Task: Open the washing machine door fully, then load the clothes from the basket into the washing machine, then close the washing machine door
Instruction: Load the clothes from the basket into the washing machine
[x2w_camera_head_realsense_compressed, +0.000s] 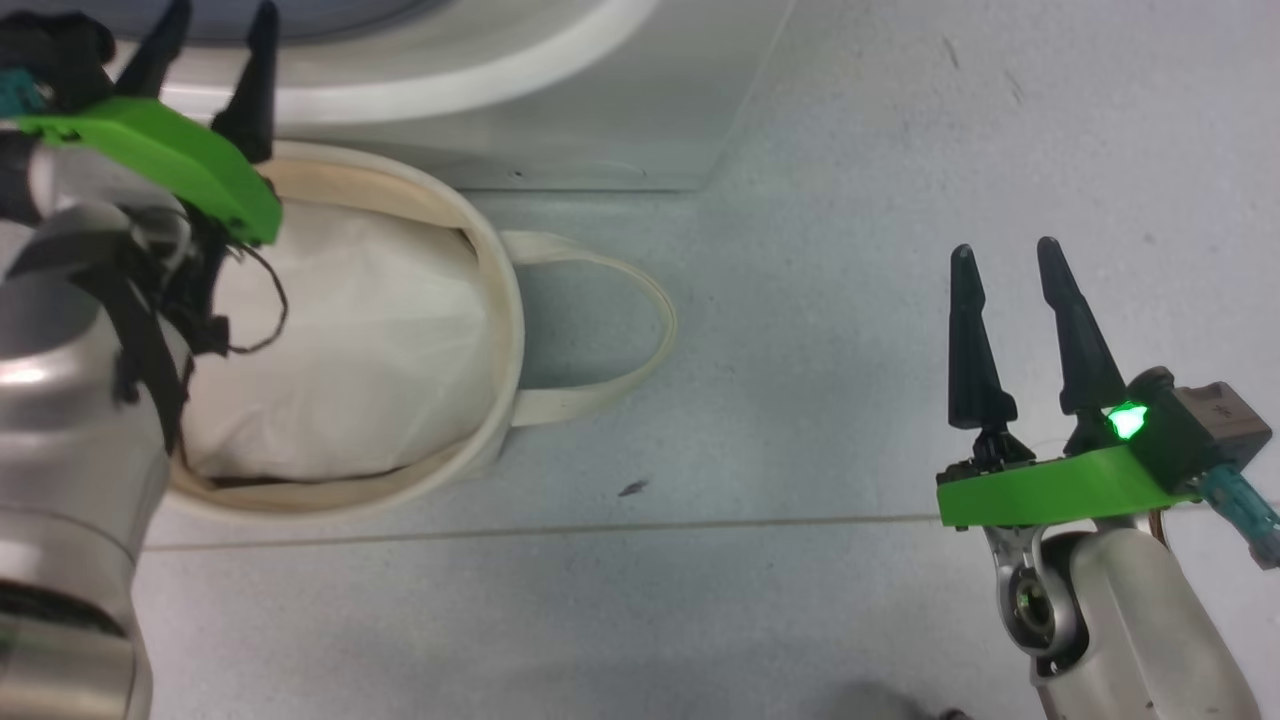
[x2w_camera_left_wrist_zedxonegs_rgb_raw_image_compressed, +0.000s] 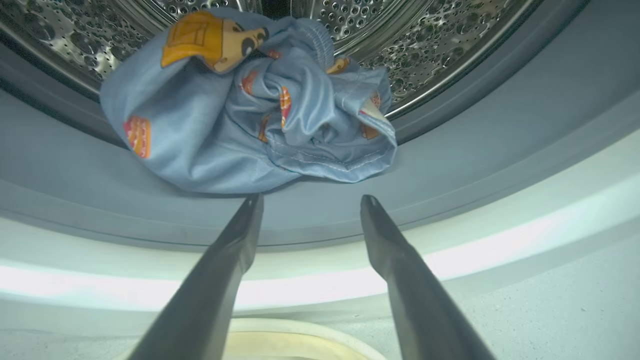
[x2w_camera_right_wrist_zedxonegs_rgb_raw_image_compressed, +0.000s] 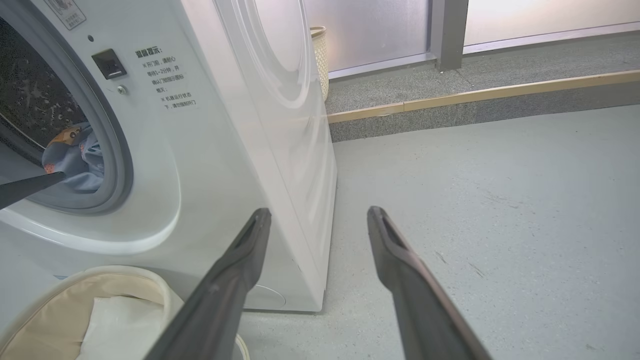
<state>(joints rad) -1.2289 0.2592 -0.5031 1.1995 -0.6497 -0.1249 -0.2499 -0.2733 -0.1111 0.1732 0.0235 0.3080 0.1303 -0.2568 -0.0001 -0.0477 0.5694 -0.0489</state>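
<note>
At the left, the robot's left gripper (x2w_camera_head_realsense_compressed: 222, 8) is hanging over the small round cream canvas basket (x2w_camera_head_realsense_compressed: 505, 300), its two dark fingers spread wide and holding nothing. They are pointing into the mouth of the big white front-loading washing machine (x2w_camera_head_realsense_compressed: 600, 100). A plain white padded cloth (x2w_camera_head_realsense_compressed: 350, 340) is lying in the basket, partly hidden under the silver forearm, and one long loop handle (x2w_camera_head_realsense_compressed: 650, 310) is lying on the pale grey floor (x2w_camera_head_realsense_compressed: 900, 150).

In the left wrist view, the light blue garment printed with orange-brown cartoon faces (x2w_camera_left_wrist_zedxonegs_rgb_raw_image_compressed: 240, 125) is lying bunched at the mouth of the perforated steel drum (x2w_camera_left_wrist_zedxonegs_rgb_raw_image_compressed: 425, 40). Its lower folds are draping over the grey rubber ring (x2w_camera_left_wrist_zedxonegs_rgb_raw_image_compressed: 500, 150). The fingertips are sitting just below its hem; whether they are touching it cannot be told.

To the right, well apart from the basket, the right gripper (x2w_camera_head_realsense_compressed: 1005, 247) is hovering above bare floor. Its fingers are wide apart and empty, and a green light is glowing on its wrist.

Its own camera is looking past the washer's right side toward a woven pale bin (x2w_camera_right_wrist_zedxonegs_rgb_raw_image_compressed: 320, 55) and a low grey step edged with a tan strip (x2w_camera_right_wrist_zedxonegs_rgb_raw_image_compressed: 500, 90).
</note>
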